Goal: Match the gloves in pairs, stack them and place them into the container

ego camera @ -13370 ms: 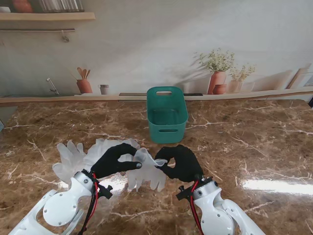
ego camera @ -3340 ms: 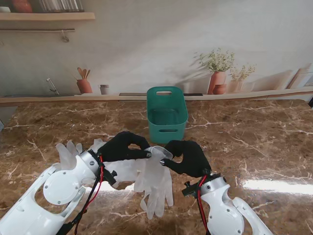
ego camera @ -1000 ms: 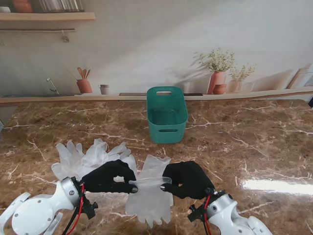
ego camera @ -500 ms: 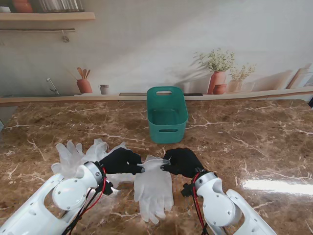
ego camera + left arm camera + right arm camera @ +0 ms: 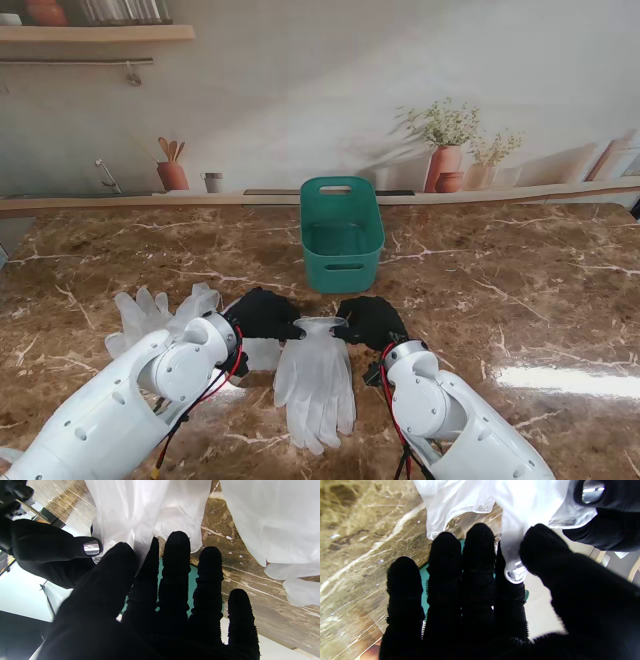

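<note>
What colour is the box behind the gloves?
The box is teal green, seen best from the stand camera.

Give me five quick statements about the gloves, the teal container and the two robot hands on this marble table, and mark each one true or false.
1. Both robot hands pinch the cuff of the same translucent glove. True: left robot hand, right robot hand.
2. The teal container already holds gloves. False: what shows of its inside looks empty.
3. More gloves lie to the left of the held one. True.
4. The container lies tipped on its side. False: it stands upright, opening upward.
5. The held glove's fingers point toward the container. False: they point toward me, the cuff toward the container.
</note>
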Robot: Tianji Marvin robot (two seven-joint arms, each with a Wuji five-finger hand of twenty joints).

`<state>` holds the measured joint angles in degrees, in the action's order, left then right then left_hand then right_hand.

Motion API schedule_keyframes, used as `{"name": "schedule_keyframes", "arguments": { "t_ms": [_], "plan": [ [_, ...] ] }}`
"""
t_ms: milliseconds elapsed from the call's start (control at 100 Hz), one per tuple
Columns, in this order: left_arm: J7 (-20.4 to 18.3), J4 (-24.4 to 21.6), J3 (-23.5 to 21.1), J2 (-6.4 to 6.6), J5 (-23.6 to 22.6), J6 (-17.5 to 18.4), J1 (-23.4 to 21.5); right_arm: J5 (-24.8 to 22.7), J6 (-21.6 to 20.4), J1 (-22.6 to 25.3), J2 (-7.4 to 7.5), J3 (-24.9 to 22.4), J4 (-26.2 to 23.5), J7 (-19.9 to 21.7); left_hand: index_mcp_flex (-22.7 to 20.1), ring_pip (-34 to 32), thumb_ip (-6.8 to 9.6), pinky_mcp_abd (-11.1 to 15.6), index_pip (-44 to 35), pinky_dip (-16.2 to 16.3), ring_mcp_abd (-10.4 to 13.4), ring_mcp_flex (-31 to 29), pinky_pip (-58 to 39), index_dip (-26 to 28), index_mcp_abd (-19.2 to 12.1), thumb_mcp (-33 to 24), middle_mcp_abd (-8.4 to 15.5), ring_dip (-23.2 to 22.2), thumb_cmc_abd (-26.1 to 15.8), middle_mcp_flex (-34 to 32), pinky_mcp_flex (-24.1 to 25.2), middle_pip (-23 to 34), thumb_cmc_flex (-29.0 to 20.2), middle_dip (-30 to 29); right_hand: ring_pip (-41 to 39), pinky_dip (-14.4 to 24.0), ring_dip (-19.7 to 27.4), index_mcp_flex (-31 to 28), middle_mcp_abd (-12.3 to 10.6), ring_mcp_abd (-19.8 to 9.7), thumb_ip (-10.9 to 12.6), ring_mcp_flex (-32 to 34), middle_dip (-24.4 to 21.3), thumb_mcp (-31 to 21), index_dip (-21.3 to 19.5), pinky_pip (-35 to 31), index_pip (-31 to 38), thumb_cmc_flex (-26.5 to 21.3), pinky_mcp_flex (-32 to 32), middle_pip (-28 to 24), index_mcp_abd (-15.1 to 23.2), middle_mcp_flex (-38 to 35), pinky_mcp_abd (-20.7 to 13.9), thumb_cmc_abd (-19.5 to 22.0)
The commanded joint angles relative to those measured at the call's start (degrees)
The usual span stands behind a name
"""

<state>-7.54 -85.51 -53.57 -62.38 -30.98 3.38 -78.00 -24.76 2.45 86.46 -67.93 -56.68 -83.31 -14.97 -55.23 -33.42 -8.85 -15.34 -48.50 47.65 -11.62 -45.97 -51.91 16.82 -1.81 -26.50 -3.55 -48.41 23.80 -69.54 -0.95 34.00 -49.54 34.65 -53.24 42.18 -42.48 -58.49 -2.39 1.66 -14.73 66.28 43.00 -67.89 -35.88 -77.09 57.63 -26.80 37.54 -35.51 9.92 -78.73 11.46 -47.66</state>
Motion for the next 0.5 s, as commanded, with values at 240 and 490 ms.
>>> {"name": "schedule_keyframes", "arguments": {
  "t_ms": [240,490],
  "plan": [
    [3.7,4.4,3.7,-1.12,-2.4,-3.0,3.1,-1.4,1.9,-3.3,-1.19,3.0,5.2,-1.6,-0.3,-2.4,-1.08,0.9,-0.2,0.6,0.6,0.7,-2.7,-0.3,-2.8,-2.4,1.0,-0.3,1.1,-0.5,-0.5,1.0,1.8,0.4,-1.2,0.8,0.1,-0.9,0.7,-1.2,0.8,0.5,-0.7,-0.1,-0.1,-1.8,1.3,1.7,-0.4,-0.3,1.6,-1.2,-0.4,1.0],
    [6.6,9.0,6.6,-2.21,-1.9,-4.2,5.7,-5.0,3.6,-5.3,-1.17,5.2,8.1,-3.0,0.1,-1.6,-1.22,1.0,0.1,0.6,0.6,1.3,-3.6,-2.2,-3.6,-2.4,1.2,0.4,1.1,0.6,-0.7,0.0,2.1,-0.4,-0.8,0.5,0.4,-0.4,0.3,-1.6,0.8,0.0,-0.9,0.8,0.2,-1.5,0.6,1.8,-0.6,-0.2,2.5,-0.5,-1.0,1.3]
  ]
}}
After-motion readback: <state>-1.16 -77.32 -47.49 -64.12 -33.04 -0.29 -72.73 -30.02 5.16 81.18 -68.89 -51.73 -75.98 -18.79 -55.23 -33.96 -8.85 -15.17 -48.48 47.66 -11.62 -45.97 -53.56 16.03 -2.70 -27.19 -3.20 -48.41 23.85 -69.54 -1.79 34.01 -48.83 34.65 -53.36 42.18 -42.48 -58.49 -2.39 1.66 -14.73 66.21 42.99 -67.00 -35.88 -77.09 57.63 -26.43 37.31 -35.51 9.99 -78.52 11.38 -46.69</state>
